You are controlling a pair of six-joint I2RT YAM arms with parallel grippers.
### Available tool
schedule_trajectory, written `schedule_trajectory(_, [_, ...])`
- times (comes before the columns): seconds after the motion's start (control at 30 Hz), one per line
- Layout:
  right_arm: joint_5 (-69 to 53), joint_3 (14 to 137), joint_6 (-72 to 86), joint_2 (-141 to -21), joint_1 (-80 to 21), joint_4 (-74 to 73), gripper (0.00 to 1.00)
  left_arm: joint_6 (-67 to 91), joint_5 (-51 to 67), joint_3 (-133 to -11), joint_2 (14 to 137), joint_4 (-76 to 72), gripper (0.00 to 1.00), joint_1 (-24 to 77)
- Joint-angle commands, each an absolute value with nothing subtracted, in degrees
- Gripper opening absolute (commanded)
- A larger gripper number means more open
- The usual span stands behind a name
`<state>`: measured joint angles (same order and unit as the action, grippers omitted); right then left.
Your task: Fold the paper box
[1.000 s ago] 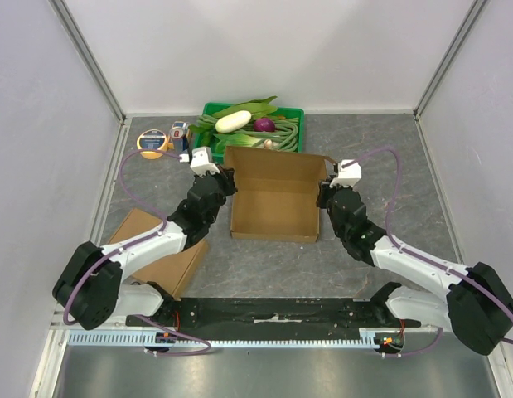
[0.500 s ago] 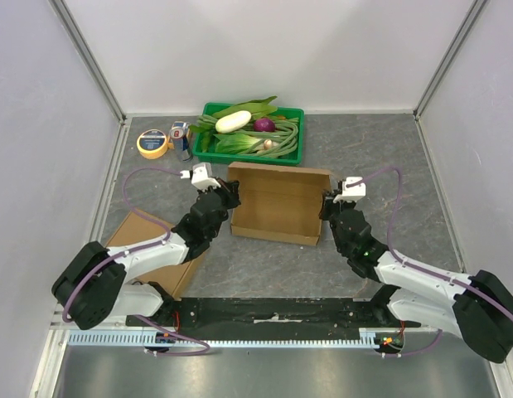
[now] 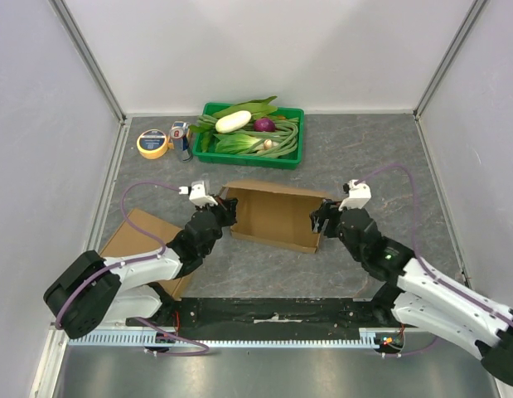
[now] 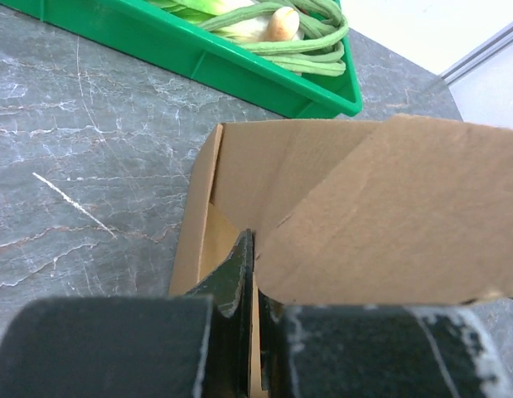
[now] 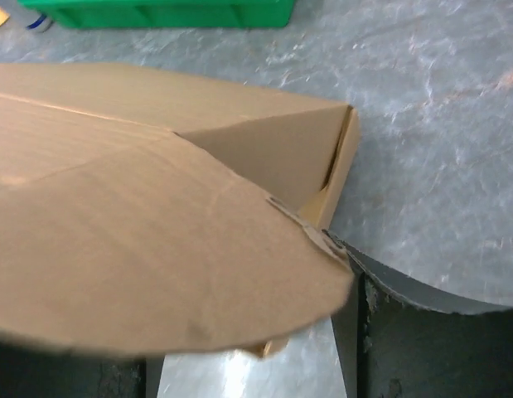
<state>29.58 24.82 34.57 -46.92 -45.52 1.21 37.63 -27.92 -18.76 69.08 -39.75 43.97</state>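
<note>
End effector left (image 3: 226,209) pinches paper box (image 3: 273,220) cardboard wall | end effector right (image 3: 321,220): grip unclear behind rounded flap (image 5: 157,249)

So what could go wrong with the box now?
The left claw pinches one thin wall of the paper box; pulling hard might tear or bend it. The raised flap fills the view at the right claw, so it could crease wrong. The box might slide toward the green tray.
</note>
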Motion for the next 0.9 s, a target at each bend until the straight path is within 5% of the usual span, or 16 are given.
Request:
schedule_trajectory(0.0, [15.15, 37.25, 49.90, -36.69, -45.79, -39.51, 0.76, 36.92, -27.42, -17.84, 68.12, -35.60, 0.02, 44.91])
schedule_trajectory(0.17, [1.95, 50.75, 50.90, -22.51, -45.79, -49.39, 0.81, 37.53, -28.30, -18.63, 69.69, -35.77, 0.02, 45.44])
schedule_trajectory(0.27, [1.23, 63.22, 46.59, -29.24, -45.79, -53.00, 0.83, 36.91, -28.04, -20.04, 71.10, -35.07, 0.02, 45.88])
schedule_trajectory(0.47, [-7.91, 71.53, 49.29, -55.08, -45.70, -29.56, 0.82, 36.48, -28.74, -21.27, 71.28, -31.92, 0.02, 46.49])
schedule_trajectory(0.73, [-22.05, 53.64, 67.14, -76.54, -45.97, 20.57, 0.75, 39.37, -24.88, -18.98, 64.44, -25.77, 0.50, 46.58])
schedule_trajectory(0.87, [-21.00, 42.30, 70.22, -79.36, -45.79, 31.54, 0.73, 45.60, -19.17, -20.03, 51.19, -5.59, 0.66, 46.41])
